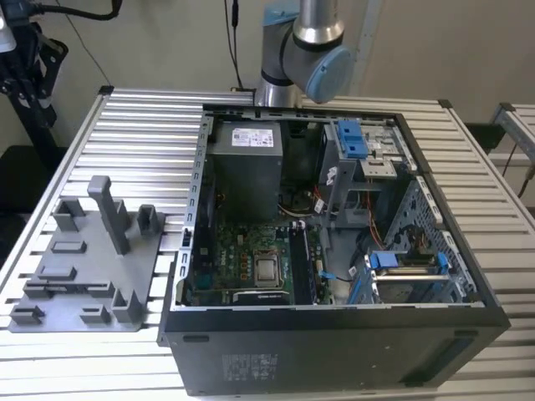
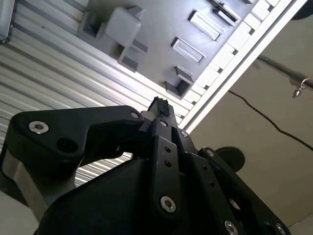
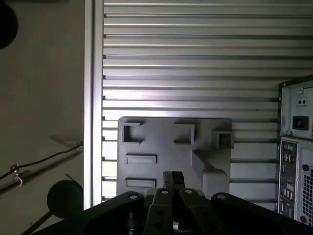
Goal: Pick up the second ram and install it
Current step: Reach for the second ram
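The black two-fingered gripper [image 3: 173, 180] [image 2: 159, 106] hangs high over the grey plastic fixture plate with upright posts [image 3: 195, 147]. In both wrist views its fingers are drawn together to a thin seam, and nothing can be seen between them.

In the exterior view the plate [image 1: 84, 259] lies flat on the ribbed aluminium table [image 1: 142, 125], at the exterior view's left. Its shallow recesses look bare and grey. A dark line runs along the long ridge at its near edge, too faint to tell what it is.

Just beside the plate, to the exterior view's right, is the open black computer tower [image 1: 334, 351], lying on its side. Inside it is a green motherboard [image 1: 226, 251] with a square silver processor socket [image 1: 267, 269]. A grey power supply box [image 1: 247, 167] sits at the far end.

Long, thin black strips [image 1: 303, 263] stand edge-up in the slots just beside the socket, on the side towards the exterior view's right. They match the second ram in shape and colour, but no pale label shows on them. I cannot tell whether one of them is that stick.

The arm's silver and blue joint [image 1: 322, 63] rises behind the tower.
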`<state>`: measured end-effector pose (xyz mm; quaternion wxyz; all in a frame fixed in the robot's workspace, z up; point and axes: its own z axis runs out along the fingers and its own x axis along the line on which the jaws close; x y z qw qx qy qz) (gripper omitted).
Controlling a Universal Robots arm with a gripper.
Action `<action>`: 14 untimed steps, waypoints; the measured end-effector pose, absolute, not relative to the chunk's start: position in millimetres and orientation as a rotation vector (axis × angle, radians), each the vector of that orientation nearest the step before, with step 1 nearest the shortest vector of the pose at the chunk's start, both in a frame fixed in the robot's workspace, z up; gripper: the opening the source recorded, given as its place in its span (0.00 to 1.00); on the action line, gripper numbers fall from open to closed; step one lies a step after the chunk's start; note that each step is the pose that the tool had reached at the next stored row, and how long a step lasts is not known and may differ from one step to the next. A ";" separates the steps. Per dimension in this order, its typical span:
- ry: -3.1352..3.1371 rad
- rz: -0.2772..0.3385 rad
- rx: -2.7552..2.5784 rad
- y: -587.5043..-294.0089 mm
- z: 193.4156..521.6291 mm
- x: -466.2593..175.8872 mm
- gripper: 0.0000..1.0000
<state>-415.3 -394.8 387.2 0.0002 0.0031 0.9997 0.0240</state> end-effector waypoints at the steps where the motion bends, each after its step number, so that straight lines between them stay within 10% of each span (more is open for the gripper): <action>1: 3.140 0.075 0.010 -394.7 387.2 -415.9 0.11; 14: 3.140 0.075 0.010 -402.8 386.1 -417.7 0.11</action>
